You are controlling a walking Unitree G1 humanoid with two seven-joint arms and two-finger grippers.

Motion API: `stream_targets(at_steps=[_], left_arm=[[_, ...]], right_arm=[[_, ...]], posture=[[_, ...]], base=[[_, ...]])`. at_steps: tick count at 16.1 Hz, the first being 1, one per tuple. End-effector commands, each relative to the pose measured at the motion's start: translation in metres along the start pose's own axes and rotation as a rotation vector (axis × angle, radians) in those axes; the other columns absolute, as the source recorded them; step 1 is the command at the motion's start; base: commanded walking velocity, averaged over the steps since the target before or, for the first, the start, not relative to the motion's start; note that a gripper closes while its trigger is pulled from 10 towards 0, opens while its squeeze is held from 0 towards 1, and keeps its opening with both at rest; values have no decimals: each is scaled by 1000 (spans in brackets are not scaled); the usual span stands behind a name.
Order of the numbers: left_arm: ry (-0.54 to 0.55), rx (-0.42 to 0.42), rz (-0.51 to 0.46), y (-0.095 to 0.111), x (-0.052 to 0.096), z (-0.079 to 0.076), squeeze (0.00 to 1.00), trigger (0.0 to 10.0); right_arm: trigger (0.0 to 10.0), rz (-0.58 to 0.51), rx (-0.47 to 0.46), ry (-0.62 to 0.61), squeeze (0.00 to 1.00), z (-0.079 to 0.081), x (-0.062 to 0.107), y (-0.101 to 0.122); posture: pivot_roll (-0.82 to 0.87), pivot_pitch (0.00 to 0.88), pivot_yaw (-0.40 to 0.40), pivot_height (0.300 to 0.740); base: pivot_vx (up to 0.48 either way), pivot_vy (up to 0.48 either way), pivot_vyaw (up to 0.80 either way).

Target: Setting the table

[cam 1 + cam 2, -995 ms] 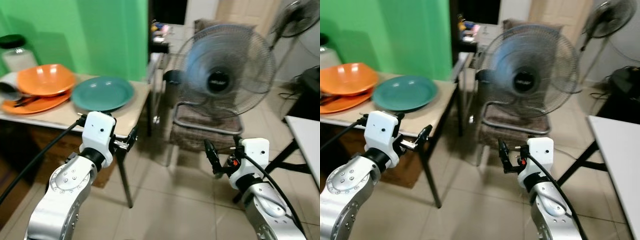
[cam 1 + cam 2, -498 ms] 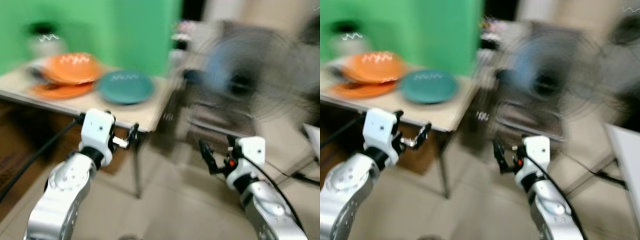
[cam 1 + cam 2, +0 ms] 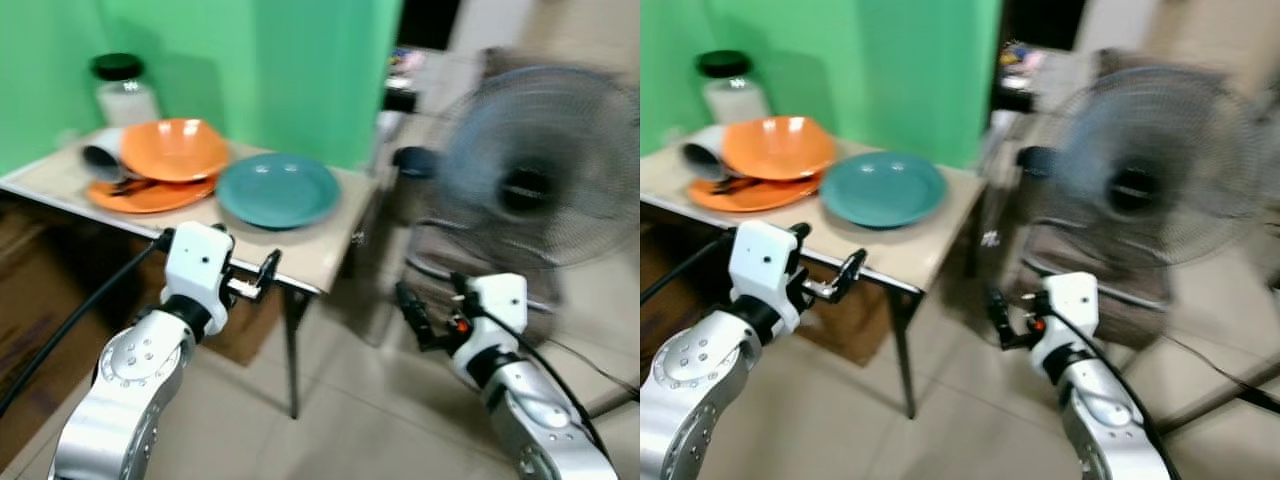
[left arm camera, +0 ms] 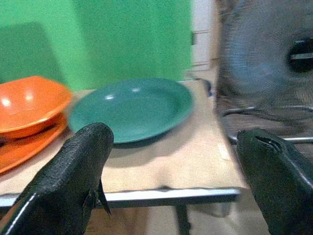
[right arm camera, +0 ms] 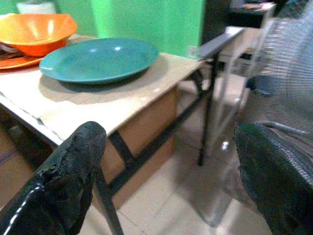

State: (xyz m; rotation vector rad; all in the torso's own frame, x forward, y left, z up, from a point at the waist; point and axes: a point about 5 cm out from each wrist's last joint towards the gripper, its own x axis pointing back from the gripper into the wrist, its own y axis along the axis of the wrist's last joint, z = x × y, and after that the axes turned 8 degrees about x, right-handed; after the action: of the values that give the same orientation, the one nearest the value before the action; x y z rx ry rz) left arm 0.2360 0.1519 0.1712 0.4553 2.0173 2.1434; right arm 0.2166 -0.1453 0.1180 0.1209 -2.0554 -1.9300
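Note:
A teal plate (image 3: 278,190) lies on the small beige table (image 3: 335,250) near its right end. Left of it an orange bowl (image 3: 175,150) sits on an orange plate (image 3: 135,197), with a grey cup (image 3: 100,160) on its side and a black-lidded jar (image 3: 120,90) behind. My left gripper (image 3: 262,275) is open and empty, held above the table's front edge, facing the teal plate (image 4: 132,105). My right gripper (image 3: 410,312) is open and empty too, higher than the table top, over the floor to the right of the table.
A large standing fan (image 3: 530,180) is close on the right, in front of a chair. A green wall backs the table. A cardboard box (image 3: 855,320) sits under the table. Tiled floor (image 3: 350,420) lies open between the table leg and the fan.
The whole picture has shifted: the camera has swung left, so the table sits nearer the middle and the fan further right. Both arms keep the same pose, fingers still apart.

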Motion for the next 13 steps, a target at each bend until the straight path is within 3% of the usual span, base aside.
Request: stream_targets(at_steps=[1, 3, 13], left_arm=[[18, -12, 4, 1, 4, 5, 0, 10000], [15, -18, 7, 1, 4, 5, 0, 10000], [-55, -20, 11, 1, -4, 1, 0, 10000]], right_arm=[[10000, -18, -10, 31, 0, 6, -4, 4], [10000, -28, -9, 29, 0, 7, -5, 5], [10000, -58, -58, -70, 0, -6, -8, 9]], posture=[[147, 0, -52, 740], [153, 0, -49, 740], [128, 0, -19, 740]], base=[[311, 0, 800], [319, 0, 756], [316, 0, 0]])
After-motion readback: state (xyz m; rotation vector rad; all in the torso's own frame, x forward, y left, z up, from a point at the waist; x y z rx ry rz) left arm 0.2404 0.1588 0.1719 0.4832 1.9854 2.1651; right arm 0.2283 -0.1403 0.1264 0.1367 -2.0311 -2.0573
